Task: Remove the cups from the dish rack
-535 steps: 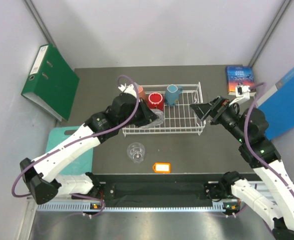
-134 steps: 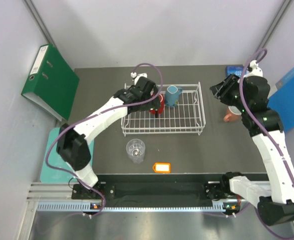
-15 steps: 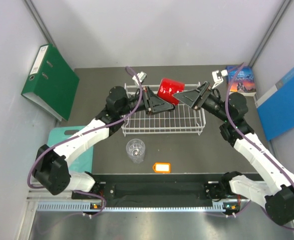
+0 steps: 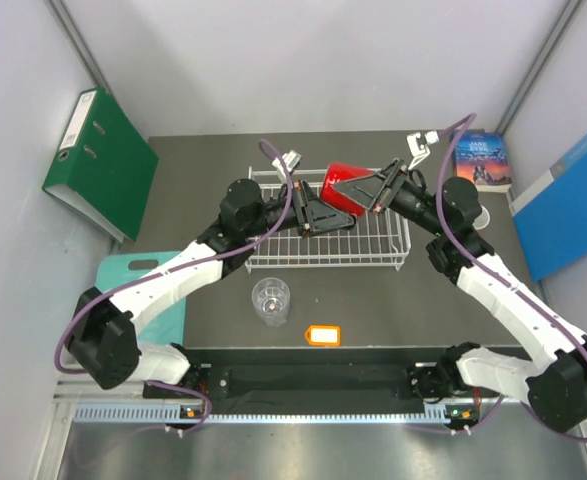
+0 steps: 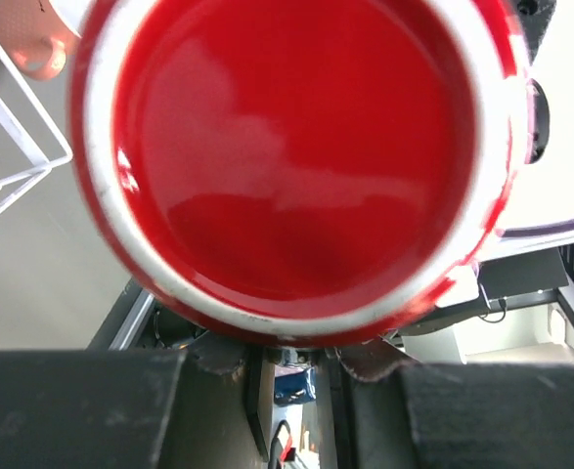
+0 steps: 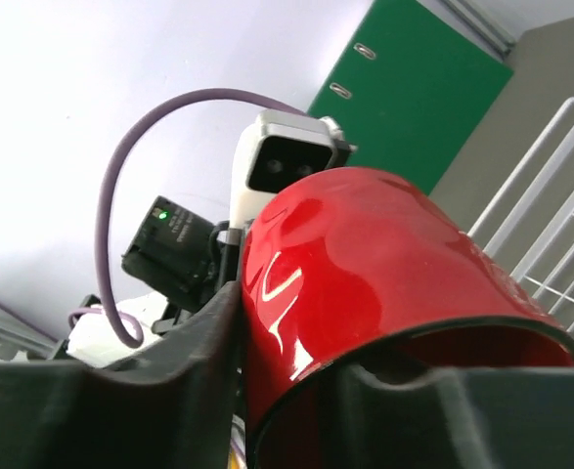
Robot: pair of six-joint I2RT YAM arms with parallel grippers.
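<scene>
The glossy red cup (image 4: pixel 345 179) hangs tilted above the back of the white wire dish rack (image 4: pixel 373 262), caught between both arms. My left gripper (image 4: pixel 325 207) is shut on it from the left; in the left wrist view its base (image 5: pixel 296 147) fills the frame above my gripper (image 5: pixel 296 357). From the right, my right gripper (image 4: pixel 361 190) is shut on its wall (image 6: pixel 365 264), one finger outside and one inside the rim (image 6: pixel 296 381). A salmon-pink cup (image 5: pixel 42 49) lies on the table beyond the rack. The clear glass tumbler (image 4: pixel 271 300) stands in front of the rack.
A green binder (image 4: pixel 98 160) leans on the left wall. At the right are a blue folder (image 4: pixel 568 205) and a book (image 4: pixel 481 160). An orange tag (image 4: pixel 323 334) lies near the front edge, and a teal board (image 4: pixel 133 290) at the left.
My right gripper has closed on the red cup's rim. The cup and my left gripper have shifted slightly to the right above the rack.
</scene>
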